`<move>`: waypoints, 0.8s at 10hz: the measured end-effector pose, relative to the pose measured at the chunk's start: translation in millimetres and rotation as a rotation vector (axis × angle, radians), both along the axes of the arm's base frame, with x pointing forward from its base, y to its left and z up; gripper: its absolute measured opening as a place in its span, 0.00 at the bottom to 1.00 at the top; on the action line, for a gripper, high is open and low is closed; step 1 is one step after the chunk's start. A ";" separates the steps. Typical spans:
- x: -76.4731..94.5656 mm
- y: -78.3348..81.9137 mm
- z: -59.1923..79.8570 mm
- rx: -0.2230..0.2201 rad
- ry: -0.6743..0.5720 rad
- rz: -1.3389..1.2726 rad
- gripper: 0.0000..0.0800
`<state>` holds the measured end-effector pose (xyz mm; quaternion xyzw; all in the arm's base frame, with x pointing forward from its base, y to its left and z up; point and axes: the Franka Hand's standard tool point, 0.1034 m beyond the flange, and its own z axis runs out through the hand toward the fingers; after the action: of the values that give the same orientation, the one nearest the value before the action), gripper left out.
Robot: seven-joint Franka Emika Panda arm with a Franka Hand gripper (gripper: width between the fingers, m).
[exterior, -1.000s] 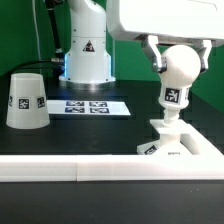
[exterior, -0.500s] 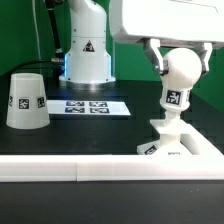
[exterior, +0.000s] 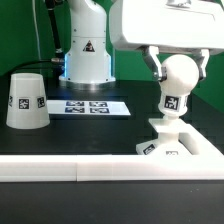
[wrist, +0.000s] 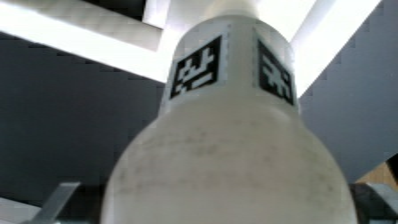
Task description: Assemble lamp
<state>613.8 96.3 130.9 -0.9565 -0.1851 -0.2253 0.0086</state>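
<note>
1. At the exterior view's right, the bulb (exterior: 176,85) stood upright, neck down at the base (exterior: 178,143), apparently for seating in its socket.
2. The tool (exterior: 179,64) was closed on the bulb's round head, fingers (exterior: 156,62) either side, judged to steady it for turning.
3. The shade (exterior: 26,100) sat mouth-down on the tabletop (exterior: 120,128), well apart, awaiting its turn.
4. Black-and-white square tags (exterior: 171,103) marked all three pieces; no writing was legible.

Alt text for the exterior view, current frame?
The gripper holds the round-headed bulb upright by its head, neck meeting the low white base at the exterior view's right. The cup-shaped shade stands wide end down at the left, marker board lying between them on the black table.
</note>
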 end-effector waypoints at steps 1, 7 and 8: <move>0.0 -0.1 -1.5 0.000 -0.008 0.000 0.72; -6.5 -3.8 -3.6 0.006 -0.139 -0.011 0.72; -6.8 -4.2 -3.5 0.008 -0.167 -0.013 0.72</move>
<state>607.0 92.1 127.4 -0.9355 -0.1779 -0.3051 -0.0044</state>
